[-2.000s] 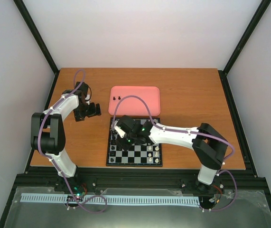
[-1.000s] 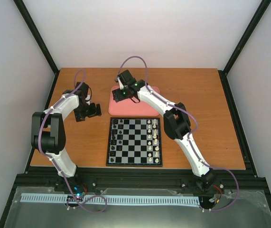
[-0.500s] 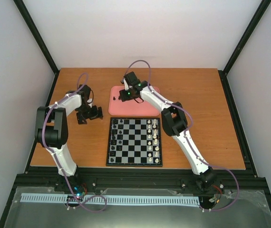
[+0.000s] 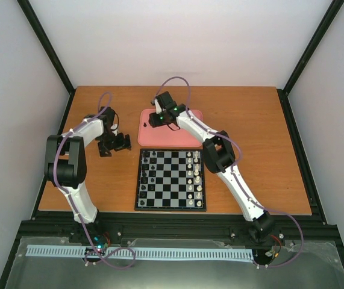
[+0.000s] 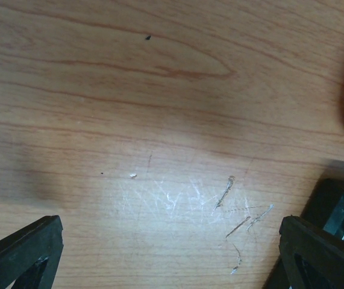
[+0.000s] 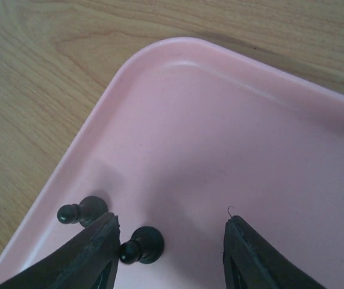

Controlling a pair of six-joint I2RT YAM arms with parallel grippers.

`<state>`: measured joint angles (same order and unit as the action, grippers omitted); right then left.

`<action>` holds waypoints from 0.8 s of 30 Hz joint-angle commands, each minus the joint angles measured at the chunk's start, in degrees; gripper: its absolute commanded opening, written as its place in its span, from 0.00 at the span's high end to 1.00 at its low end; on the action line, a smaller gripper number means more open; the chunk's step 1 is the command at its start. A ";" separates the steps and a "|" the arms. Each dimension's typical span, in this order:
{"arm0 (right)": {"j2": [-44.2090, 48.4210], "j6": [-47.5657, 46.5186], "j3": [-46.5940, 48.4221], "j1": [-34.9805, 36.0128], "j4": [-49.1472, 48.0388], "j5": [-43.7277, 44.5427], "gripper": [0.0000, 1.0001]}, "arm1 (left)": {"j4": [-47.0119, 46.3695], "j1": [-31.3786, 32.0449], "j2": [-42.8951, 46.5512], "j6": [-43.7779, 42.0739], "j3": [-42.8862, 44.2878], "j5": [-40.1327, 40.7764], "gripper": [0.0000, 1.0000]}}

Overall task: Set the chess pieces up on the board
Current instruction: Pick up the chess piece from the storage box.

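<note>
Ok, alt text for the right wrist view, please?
The right claw hangs open over a corner of the pink tray, one black pawn between its fingers. A second black pawn sits just outside them, by the tray's rim.

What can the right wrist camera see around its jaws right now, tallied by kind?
Small black round-headed chess pawns: 2
Pink rounded-corner tray: 1
Brown wooden table: 1
Total: 4
</note>
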<state>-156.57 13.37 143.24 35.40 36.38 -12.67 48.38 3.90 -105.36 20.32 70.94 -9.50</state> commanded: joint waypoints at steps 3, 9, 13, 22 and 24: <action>-2.42 1.37 2.14 0.11 -1.44 -0.02 0.53 | -0.50 -0.17 0.80 -0.07 1.31 -1.26 0.00; -2.39 1.46 2.18 0.11 -1.02 0.83 0.73 | -0.90 -0.14 0.18 0.05 1.39 -2.32 0.00; -2.11 1.16 2.09 0.10 -0.24 1.80 0.87 | -1.11 -0.16 0.29 0.11 0.99 -2.85 0.00; 5.02 -3.73 -0.66 0.11 1.58 4.77 0.97 | -1.50 -0.14 1.21 0.26 0.39 -3.19 0.00; 8.83 -4.73 -3.62 0.11 1.69 5.01 0.97 | -1.45 -0.21 1.50 0.27 0.47 -3.01 0.00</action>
<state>-156.24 11.79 142.96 35.40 36.12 -9.67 47.62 3.90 -105.36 20.34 70.94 -12.08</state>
